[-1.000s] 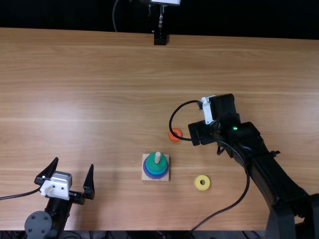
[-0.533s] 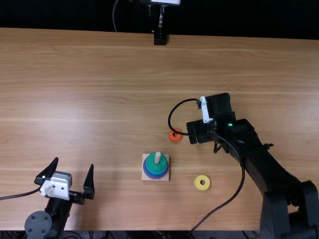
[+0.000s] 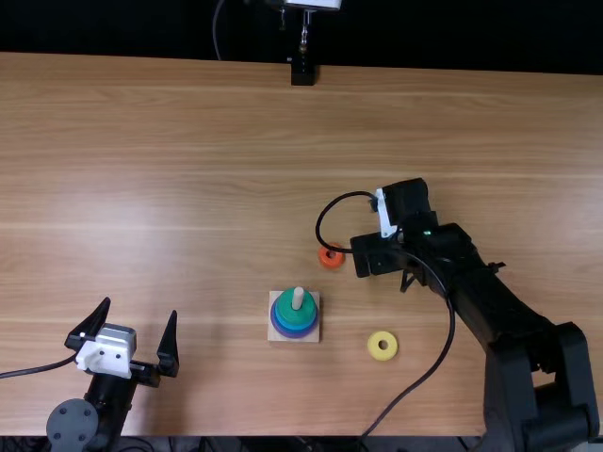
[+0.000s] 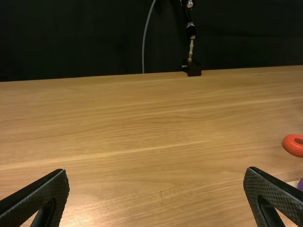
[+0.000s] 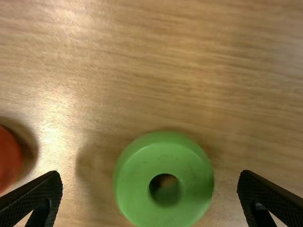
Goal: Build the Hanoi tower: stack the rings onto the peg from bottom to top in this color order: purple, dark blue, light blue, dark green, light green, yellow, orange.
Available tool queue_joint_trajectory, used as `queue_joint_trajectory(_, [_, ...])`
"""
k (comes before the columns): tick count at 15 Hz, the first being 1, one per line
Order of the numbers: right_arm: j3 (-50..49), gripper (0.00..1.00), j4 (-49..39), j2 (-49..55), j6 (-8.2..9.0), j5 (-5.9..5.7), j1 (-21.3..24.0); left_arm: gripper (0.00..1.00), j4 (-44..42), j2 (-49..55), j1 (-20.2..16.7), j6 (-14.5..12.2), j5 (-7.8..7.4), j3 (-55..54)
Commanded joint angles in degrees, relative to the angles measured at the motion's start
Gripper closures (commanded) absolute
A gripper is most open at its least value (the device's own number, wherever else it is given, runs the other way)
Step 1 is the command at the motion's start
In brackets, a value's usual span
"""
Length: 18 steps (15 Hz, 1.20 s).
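At the far edge of the table [image 3: 141, 141] stood a black stand [image 3: 302, 72]. The orange ring [image 3: 330, 264] lay just left of the right gripper [image 3: 377, 255], the yellow ring [image 3: 374, 348] nearer the front. Purple [image 3: 273, 318], blue [image 3: 283, 326] and dark green [image 3: 298, 318] rings circled the peg [image 3: 298, 298]. The left gripper [image 3: 139, 309] was wide open and empty; the right, also wide open, had the light green ring [image 5: 135, 184] between its fingers [image 5: 267, 196], untouched.
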State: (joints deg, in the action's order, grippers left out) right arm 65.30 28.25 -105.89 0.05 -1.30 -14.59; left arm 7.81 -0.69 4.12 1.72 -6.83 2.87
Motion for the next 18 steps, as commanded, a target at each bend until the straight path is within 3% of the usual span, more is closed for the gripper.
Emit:
queue_joint_trajectory(1, [2.6,0.00,0.0,-1.3,0.47,0.14,0.4,0.00,0.8,0.7,0.0,-0.3,-1.19,-2.9])
queue_joint_trajectory(10, [3.0,0.00,0.1,-2.8,0.37,0.14,0.4,0.00,0.8,0.7,0.0,-0.3,-1.19,-2.9])
queue_joint_trajectory(11, [2.9,0.18,0.0,-2.8,0.47,0.25,0.4,0.00,0.8,0.7,0.0,-0.3,-1.19,-2.9])
queue_joint_trajectory(12, [2.9,0.46,0.0,-2.8,0.47,0.25,0.4,0.00,0.8,0.7,0.0,-0.3,-1.19,-2.9])
queue_joint_trajectory(14, [2.6,0.89,-0.1,-2.8,0.47,0.56,0.4,0.00,0.8,0.7,0.0,-0.3,-1.19,-2.9])
queue_joint_trajectory(15, [2.5,1.00,-0.1,-2.8,0.47,1.30,0.4,0.00,0.8,0.7,0.0,-0.3,-1.19,-2.9])
queue_joint_trajectory(16, [2.6,1.00,-0.1,-2.8,0.47,1.83,0.4,0.00,0.8,0.7,0.0,-0.3,-1.19,-2.9])
queue_joint_trajectory(18, [3.0,1.00,0.0,-2.8,0.58,1.83,0.4,0.00,0.8,0.7,0.0,-0.3,-1.19,-2.9])
